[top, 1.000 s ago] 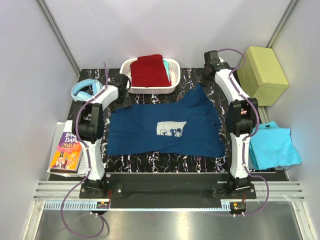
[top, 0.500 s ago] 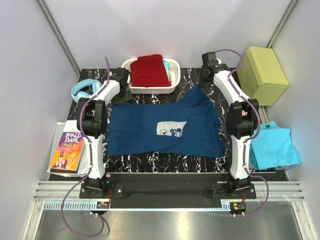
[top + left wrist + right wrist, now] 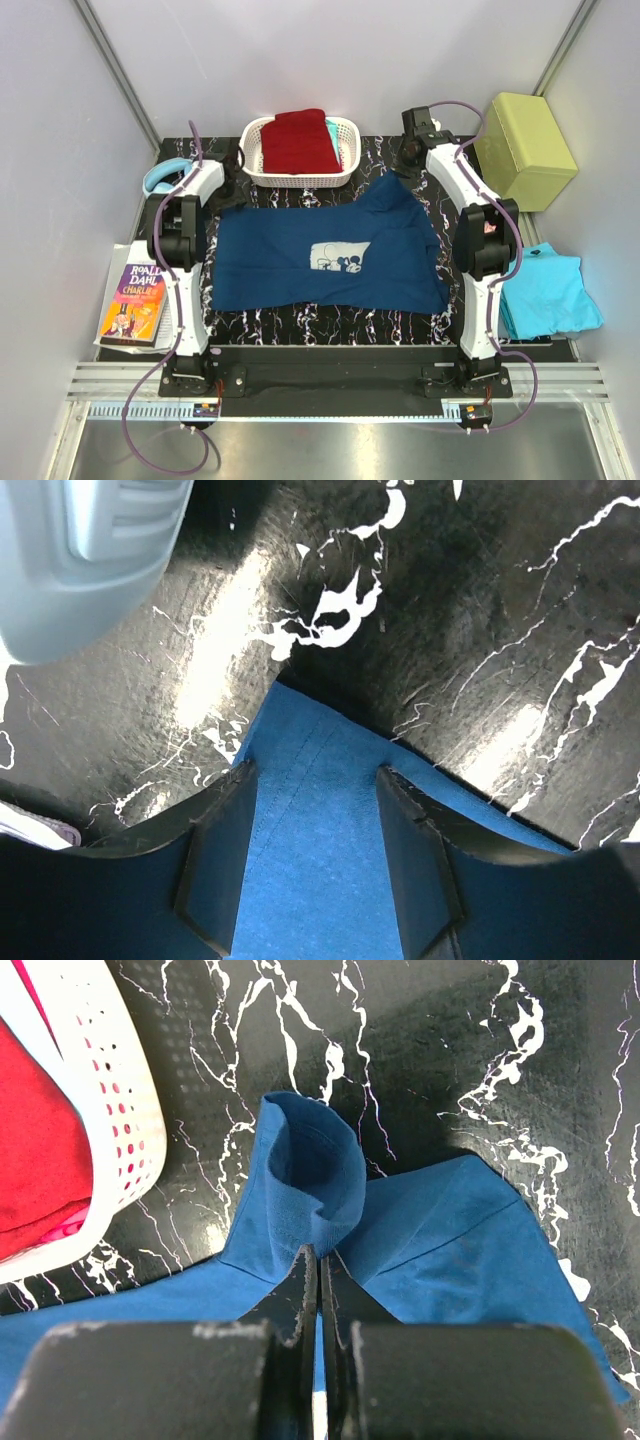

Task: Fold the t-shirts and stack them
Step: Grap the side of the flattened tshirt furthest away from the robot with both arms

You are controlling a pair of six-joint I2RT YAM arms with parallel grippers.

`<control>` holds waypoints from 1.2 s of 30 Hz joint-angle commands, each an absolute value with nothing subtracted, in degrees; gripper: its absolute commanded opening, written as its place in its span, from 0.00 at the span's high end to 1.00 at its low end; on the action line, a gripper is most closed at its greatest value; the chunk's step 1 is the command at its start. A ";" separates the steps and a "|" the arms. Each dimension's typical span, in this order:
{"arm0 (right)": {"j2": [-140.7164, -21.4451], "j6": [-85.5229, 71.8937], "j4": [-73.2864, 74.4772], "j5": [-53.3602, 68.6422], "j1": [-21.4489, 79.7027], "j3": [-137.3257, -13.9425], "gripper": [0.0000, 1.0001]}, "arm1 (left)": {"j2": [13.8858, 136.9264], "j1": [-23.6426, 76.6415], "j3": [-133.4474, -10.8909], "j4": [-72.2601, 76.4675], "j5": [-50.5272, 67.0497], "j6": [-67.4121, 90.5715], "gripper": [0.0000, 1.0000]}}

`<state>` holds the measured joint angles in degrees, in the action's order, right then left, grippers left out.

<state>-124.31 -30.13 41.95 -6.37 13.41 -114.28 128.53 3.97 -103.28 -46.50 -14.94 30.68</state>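
A navy t-shirt (image 3: 330, 255) with a white mouse print lies spread on the black marbled table. In the left wrist view its far left corner (image 3: 315, 780) lies flat between the fingers of my left gripper (image 3: 315, 780). The jaws stand apart on either side of the cloth and do not pinch it. My right gripper (image 3: 320, 1255) is shut on a raised fold of the shirt's far right corner (image 3: 305, 1175), near the table's back (image 3: 400, 172). A dark red t-shirt (image 3: 298, 140) lies in the basket. A turquoise t-shirt (image 3: 548, 290) lies at the right.
A white basket (image 3: 300, 181) stands at the back centre, close to the right gripper (image 3: 90, 1090). Light blue headphones (image 3: 165, 176) lie at the back left, just beyond the left gripper (image 3: 80, 550). A book (image 3: 132, 300) lies at the left edge. A yellow-green box (image 3: 525, 148) stands at the back right.
The left arm has swung left, away from the basket and onto the shirt's far left corner, and its jaws have narrowed. The right gripper has held its pinch with little movement.
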 commanded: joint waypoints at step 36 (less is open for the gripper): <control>-120.76 -29.00 39.90 -6.77 14.50 -114.26 1.00 | 131.57 4.75 -110.83 -48.69 -13.36 31.38 0.41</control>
<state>-122.65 -29.50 41.32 -6.42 13.78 -112.44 132.57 4.93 -111.13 -48.99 -14.46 30.70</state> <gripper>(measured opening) 0.012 0.594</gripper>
